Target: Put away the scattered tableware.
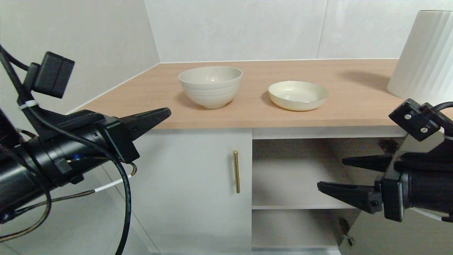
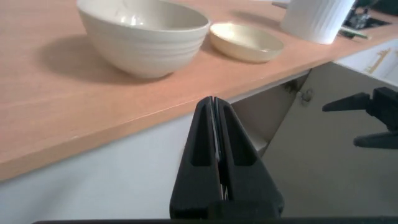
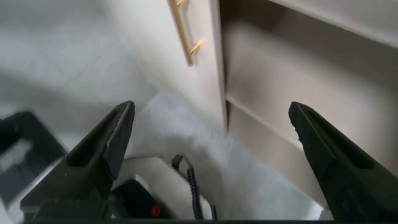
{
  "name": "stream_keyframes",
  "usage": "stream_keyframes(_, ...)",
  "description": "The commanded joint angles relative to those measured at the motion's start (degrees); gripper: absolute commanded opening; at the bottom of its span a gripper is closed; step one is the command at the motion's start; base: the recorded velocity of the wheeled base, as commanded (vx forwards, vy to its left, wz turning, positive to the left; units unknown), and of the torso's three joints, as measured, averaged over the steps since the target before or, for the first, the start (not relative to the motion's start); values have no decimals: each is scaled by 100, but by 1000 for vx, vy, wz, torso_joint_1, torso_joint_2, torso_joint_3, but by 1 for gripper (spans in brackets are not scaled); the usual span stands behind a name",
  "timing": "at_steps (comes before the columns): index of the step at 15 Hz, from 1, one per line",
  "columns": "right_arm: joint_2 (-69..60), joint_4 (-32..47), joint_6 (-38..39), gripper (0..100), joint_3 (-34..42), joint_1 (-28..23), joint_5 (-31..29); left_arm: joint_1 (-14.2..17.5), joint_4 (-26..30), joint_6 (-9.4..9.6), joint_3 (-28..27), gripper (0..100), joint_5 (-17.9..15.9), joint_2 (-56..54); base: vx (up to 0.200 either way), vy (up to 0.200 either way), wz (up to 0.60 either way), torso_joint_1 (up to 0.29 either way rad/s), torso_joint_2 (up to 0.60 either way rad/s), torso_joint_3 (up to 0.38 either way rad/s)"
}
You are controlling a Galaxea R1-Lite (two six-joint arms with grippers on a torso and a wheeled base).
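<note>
Two dishes, bowl (image 1: 210, 86) at 11 o'clock, plate (image 1: 298, 95) at 1, await the open cupboard (image 1: 293, 177); my left fingers (image 1: 150, 118) closed, right fingers (image 1: 341, 191) wide.

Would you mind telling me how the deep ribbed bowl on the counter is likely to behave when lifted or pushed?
The ribbed bowl looks like glazed ceramic, so probably rigid, fairly heavy and breakable. Its glossy wall may slip when pinched. Its narrow foot under a wide rim suggests tipping if pushed high.
</note>
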Motion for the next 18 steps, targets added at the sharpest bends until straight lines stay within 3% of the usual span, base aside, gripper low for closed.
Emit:
stream_keyframes(1,-74,-12,-125,100,45,2,6,-3,-23,-2,-2,0,-1,72,0,0,0,85,-417,-373)
stream_keyframes(9,102,-267,-125,100,63,2,6,-3,-32,-2,-29,0,-10,292,0,0,0,112,-482,-330)
stream_keyframes(13,383,-979,-108,100,195,-7,-12,32,-32,-2,-90,0,-10,397,0,0,0,172,-470,-314)
stream_keyframes(18,963,-1700,-11,100,-69,-86,-389,340,12,-2,-486,0,7,687,0,0,0,91,-242,-149)
